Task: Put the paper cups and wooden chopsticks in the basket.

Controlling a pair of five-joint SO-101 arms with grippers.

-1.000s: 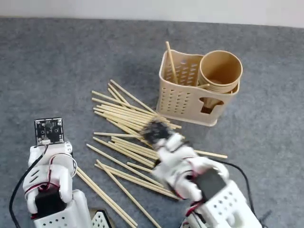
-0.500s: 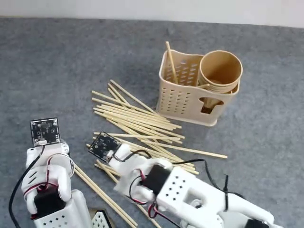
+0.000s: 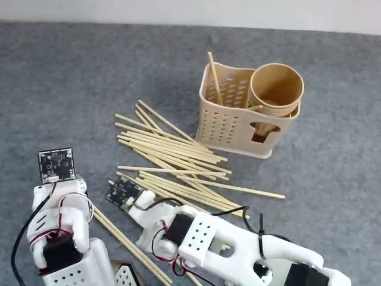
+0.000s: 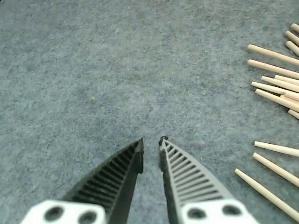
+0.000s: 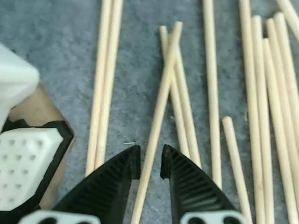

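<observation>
The beige slotted basket stands at the back right with stacked paper cups in one compartment and one chopstick upright in another. Many wooden chopsticks lie scattered on the grey carpet in front of it. My right arm is folded low over the near end of the pile. Its gripper is slightly open just above the carpet, and a chopstick runs between the tips. My left gripper hovers over bare carpet, fingers drawn together with only a slit, holding nothing.
Chopstick ends lie off to one side of the left gripper. The left arm's white base and a brown board sit close beside the right gripper. Open carpet spreads at the back left.
My right arm has swung from just in front of the basket back and leftward to the near end of the chopstick pile. The left arm has barely moved.
</observation>
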